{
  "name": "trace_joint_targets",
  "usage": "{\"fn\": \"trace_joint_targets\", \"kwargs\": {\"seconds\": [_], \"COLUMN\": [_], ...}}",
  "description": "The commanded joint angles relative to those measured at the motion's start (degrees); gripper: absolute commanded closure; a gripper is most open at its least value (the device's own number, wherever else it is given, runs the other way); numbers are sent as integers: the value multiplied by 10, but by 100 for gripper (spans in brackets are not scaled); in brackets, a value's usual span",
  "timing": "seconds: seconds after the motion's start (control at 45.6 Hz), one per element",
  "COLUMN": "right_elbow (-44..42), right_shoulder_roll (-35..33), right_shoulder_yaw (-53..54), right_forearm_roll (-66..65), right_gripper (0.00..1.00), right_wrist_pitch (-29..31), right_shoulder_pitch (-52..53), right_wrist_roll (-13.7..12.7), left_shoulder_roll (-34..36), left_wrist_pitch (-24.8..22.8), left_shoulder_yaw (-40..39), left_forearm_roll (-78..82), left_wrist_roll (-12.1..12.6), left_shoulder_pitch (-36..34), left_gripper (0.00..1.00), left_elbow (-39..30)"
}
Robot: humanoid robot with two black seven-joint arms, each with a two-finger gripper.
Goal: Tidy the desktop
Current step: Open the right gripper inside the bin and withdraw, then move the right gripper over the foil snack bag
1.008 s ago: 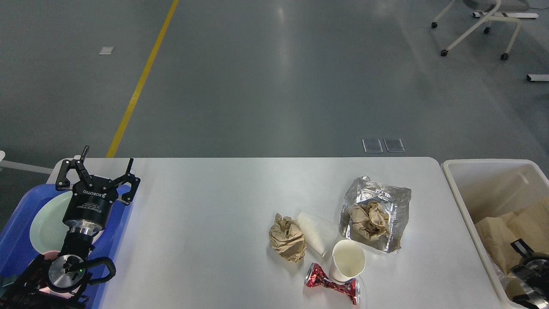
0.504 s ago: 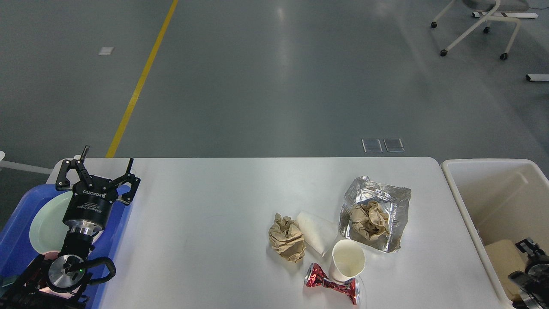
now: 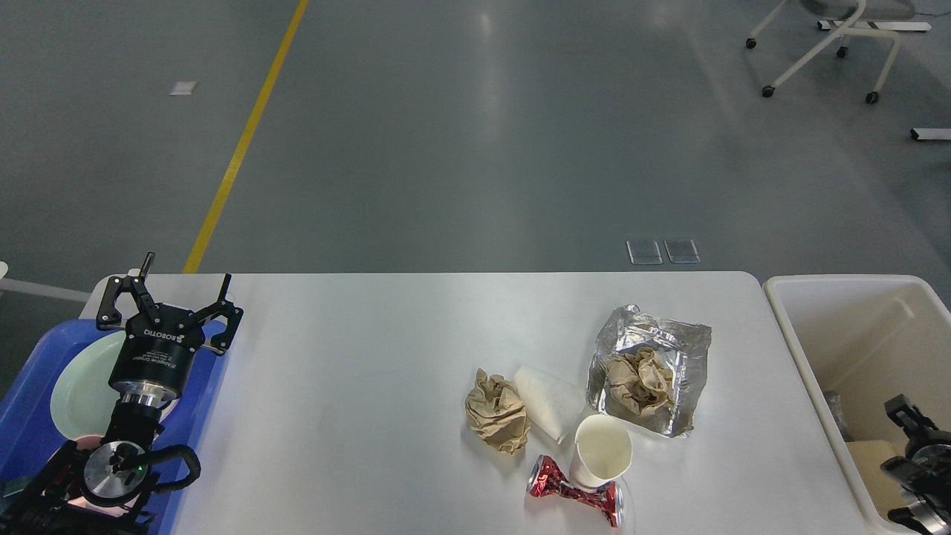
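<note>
— So, biggest thing first: where does the desktop [image 3: 356, 357] sit for you?

— It fills the middle of my head view, white and wide, with a blue tray [image 3: 30, 401] overlapping its left end and a cream bin [image 3: 799, 349] just off its right end. The litter all lies right of centre: a foil wrapper [image 3: 654, 338] with a brown paper wad in it, a second crumpled paper ball [image 3: 496, 410], a white paper cone [image 3: 546, 405], a paper cup [image 3: 602, 449] standing upright, and a crushed red can [image 3: 568, 490] touching the cup's foot.

— Which arm is nearer that pile?

— I judge the right one. My right gripper [image 3: 910, 453] hangs over the bin's near corner, so the pile lies to its left, across the bin wall. My left gripper [image 3: 169, 297] is over the tray's far edge, well apart from the pile, fingers spread wide and holding nothing.

— And the can's long axis?

— It runs roughly left to right, tipping down toward the right, so I would close across it front to back.

— Anything you can't read?

— My right gripper is dark and cut off by the frame edge; I cannot tell whether its fingers are apart or together. The bin's bottom is mostly hidden too.
</note>
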Motion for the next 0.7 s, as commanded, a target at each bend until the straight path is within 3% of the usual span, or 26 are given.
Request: {"fn": "trace_joint_targets", "kwargs": {"seconds": [0.0,0.175,0.329,0.526,0.614,0.679], "right_elbow": [60,162,268,423,464,477], "right_shoulder_roll": [-36,-91,-113,-122,-95,-67], "right_shoulder_yaw": [-18,-31,-99,-223,-262,-278], "right_forearm_roll": [-61,-170,-274,-279,-279,-278], "right_gripper": [0,0,0,0,0,0], "right_wrist_pitch": [39,141,178,227,290,370], "right_shoulder_pitch": [55,159,264,462,548,604], "right_wrist_roll": [-2,-35,-107,-112,-112,-112], "left_shoulder_roll": [0,0,0,0,0,0], "left_wrist_pitch": [0,0,0,0,0,0], "left_shoulder_yaw": [0,0,0,0,0,0], "left_forearm_roll": [0,0,0,0,0,0], "left_wrist_roll": [1,0,1,0,1,0], "left_shoulder_pitch": [0,0,0,0,0,0], "left_gripper": [4,4,4,4,4,4], "left_elbow": [0,0,0,0,0,0]}}
